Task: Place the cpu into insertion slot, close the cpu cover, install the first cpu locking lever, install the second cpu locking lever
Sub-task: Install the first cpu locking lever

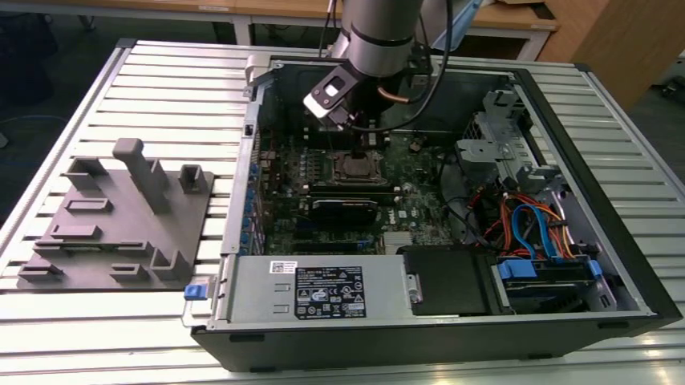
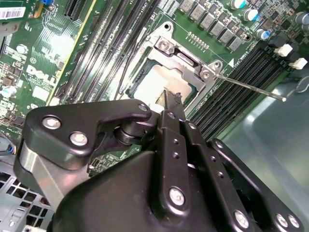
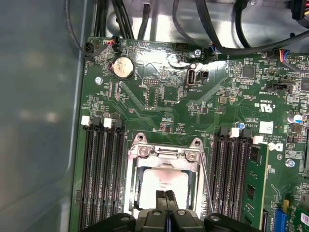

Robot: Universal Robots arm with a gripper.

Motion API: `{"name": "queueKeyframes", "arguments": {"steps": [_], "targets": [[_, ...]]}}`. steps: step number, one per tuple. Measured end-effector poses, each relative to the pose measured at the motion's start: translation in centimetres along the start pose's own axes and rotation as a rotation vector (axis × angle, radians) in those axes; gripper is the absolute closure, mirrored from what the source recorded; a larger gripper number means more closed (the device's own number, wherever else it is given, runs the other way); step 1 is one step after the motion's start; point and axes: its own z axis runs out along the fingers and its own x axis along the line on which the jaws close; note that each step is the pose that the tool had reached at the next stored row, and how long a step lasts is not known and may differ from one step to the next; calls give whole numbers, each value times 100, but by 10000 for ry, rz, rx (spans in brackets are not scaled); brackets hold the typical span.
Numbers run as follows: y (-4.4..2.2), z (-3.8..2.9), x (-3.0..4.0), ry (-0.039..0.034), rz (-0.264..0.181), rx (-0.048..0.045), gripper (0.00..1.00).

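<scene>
Widest of all, a slatted metal table, bearing an open computer case and, toward the exterior view's left, a grey fixture tray just beside the case. Inside the case, a green circuit board lying flat, with the arm reaching down into it from above. Below the arm, the hand poised right over the insertion slot near the middle of the board. In both wrist views, long black memory slots flanking the insertion slot on two sides. Over the insertion slot, the cpu cover lowered flat, framing the cpu through its window; cpu seated in the slot, silvery top glaring under the light. Beside the cover, one thin wire locking lever angled up and away from the board, unlatched, free end in the air. In the first wrist view, hand closed, its fingertips pressed together with nothing visible between them, hovering at the near edge of the cpu; touching it or not, impossible to tell
</scene>
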Motion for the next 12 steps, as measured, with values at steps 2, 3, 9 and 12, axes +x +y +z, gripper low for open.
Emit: {"name": "queueKeyframes", "arguments": {"steps": [2,3,9,12], "targets": [[0,-12,0,-3,0,1,90],[0,-17,0,-4,0,1,90],[0,-25,1,-9,1,1,90],[0,-25,0,-10,0,1,90]]}}
